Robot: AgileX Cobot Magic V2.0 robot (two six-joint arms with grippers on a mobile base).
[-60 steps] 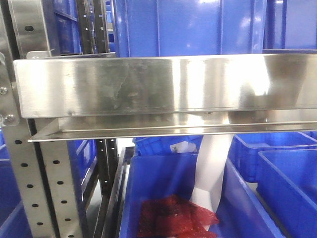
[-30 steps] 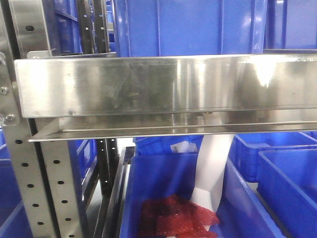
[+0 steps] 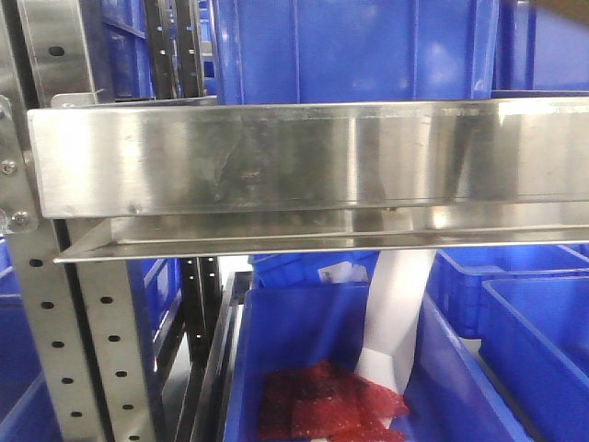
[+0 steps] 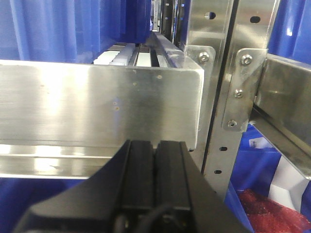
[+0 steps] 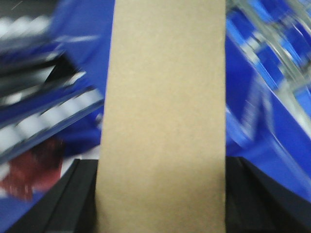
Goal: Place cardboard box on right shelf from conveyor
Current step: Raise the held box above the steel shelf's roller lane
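Currently I am seeing the box (image 5: 163,116) filling the right wrist view, standing between the two black fingers (image 5: 53,201) of the right end effector (image 5: 163,204), which is clamping its sides. That view is blurring, with blue bins (image 5: 272,131) behind. The left end effector (image 4: 155,167) is sitting with its fingers pressed together, holding nothing, just in front of the steel shelf (image 3: 304,157) lip. Below the shelf, a blue bin (image 3: 304,341) is holding red material (image 3: 322,405).
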